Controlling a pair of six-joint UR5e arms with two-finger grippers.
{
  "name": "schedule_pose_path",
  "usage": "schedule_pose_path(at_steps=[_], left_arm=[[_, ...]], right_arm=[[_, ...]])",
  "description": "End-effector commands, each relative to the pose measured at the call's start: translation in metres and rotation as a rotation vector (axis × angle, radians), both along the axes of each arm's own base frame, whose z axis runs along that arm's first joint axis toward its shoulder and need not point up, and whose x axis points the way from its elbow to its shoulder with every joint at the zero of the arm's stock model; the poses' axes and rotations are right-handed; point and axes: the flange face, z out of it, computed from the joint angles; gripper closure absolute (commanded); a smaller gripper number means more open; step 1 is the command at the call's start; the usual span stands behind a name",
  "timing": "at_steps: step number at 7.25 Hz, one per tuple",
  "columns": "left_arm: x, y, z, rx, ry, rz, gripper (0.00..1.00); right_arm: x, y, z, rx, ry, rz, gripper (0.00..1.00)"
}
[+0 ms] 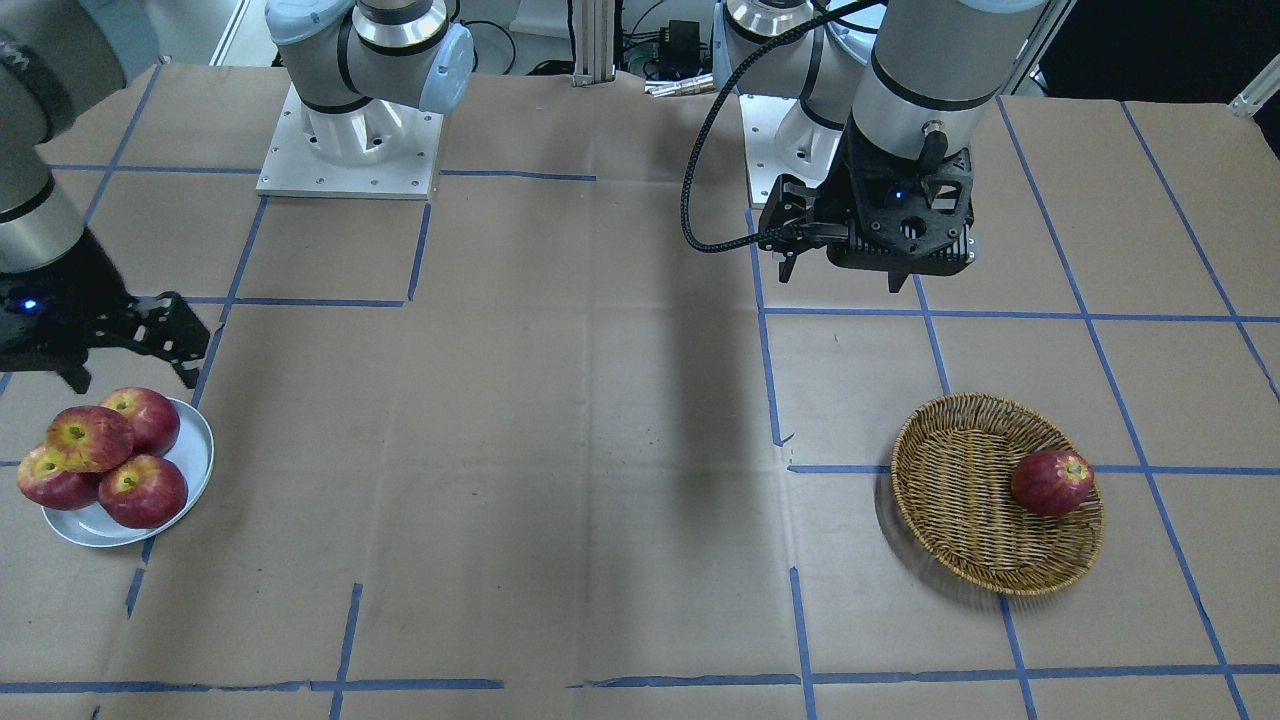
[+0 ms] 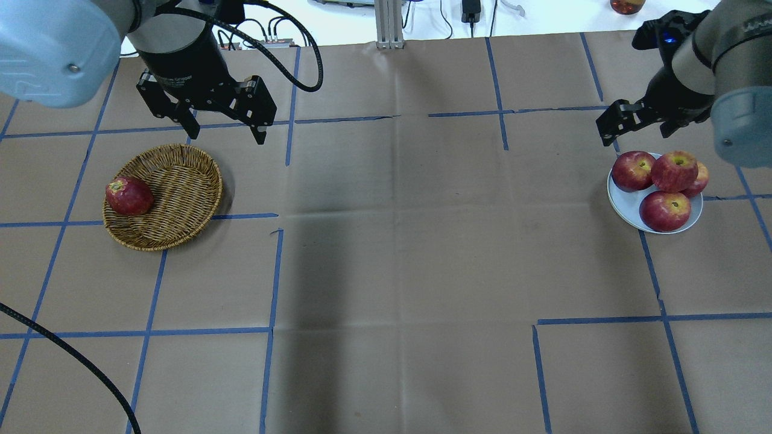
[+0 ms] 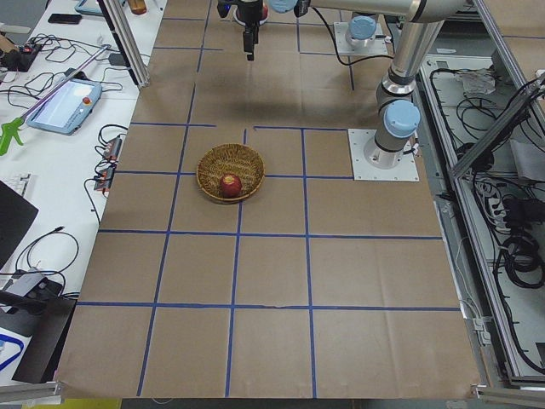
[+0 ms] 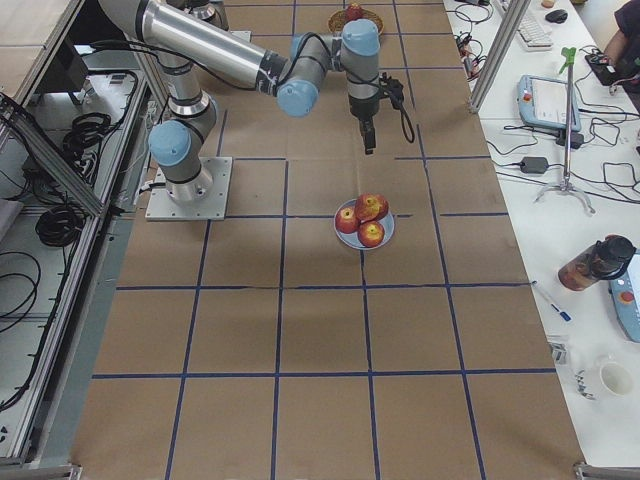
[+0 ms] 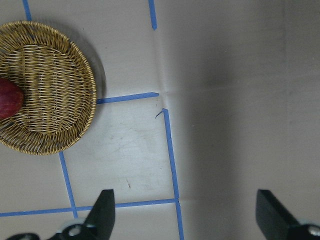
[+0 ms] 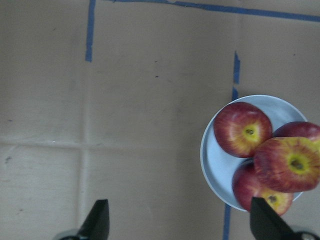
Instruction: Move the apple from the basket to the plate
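The apple (image 1: 88,438) with the broad yellow streaked patch lies on top of three other red apples on the pale plate (image 1: 200,450). It also shows in the overhead view (image 2: 673,170) and the right wrist view (image 6: 290,164). My right gripper (image 1: 130,378) is open and empty, just above and beside the plate (image 6: 210,165). The wicker basket (image 1: 960,500) holds one evenly dark red apple (image 1: 1052,482) against its rim. My left gripper (image 2: 227,134) is open and empty, raised above the table beyond the basket (image 2: 181,181).
Brown paper with blue tape lines covers the table. The arm bases (image 1: 350,150) stand at the robot's edge. A black cable (image 2: 72,355) crosses the overhead view's lower left. A wide stretch of table lies between basket and plate.
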Motion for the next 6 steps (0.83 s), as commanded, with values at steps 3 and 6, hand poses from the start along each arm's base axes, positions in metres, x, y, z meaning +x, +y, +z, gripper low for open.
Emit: schedule_pose_path(at_steps=[3, 6], left_arm=[[0.001, 0.000, 0.000, -0.002, -0.001, 0.001, 0.01], [0.001, 0.000, 0.000, -0.002, 0.000, 0.001, 0.01]], right_arm=[[0.108, 0.049, 0.026, 0.049, -0.031, -0.059, 0.00], [0.102, 0.045, 0.046, 0.104, -0.029, -0.056, 0.00]])
